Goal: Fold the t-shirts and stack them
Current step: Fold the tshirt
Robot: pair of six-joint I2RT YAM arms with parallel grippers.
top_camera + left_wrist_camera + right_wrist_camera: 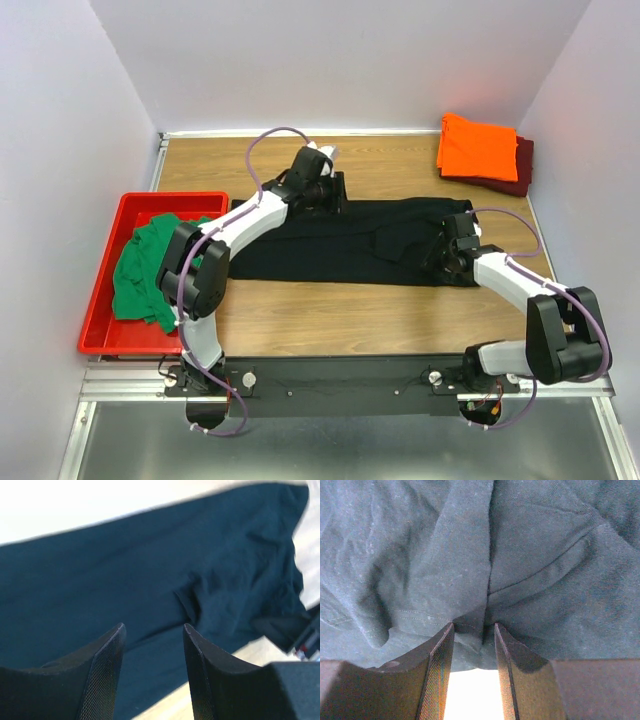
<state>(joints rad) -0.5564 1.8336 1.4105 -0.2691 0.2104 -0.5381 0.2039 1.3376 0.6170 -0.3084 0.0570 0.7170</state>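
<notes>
A black t-shirt (340,240) lies spread in a long band across the middle of the table. My left gripper (328,190) hovers over its far edge, open, with nothing between the fingers (153,626). My right gripper (442,255) is down at the shirt's right end. Its jaws stand part open, and the cloth's hem (470,640) lies between the tips (473,625). At the back right, a folded orange t-shirt (477,147) rests on a folded maroon t-shirt (522,168). A green t-shirt (150,270) lies crumpled in the tray.
A red plastic tray (110,300) sits at the left edge of the wooden table (330,310). Walls close in at the back and on both sides. A metal rail with the arm bases runs along the near edge.
</notes>
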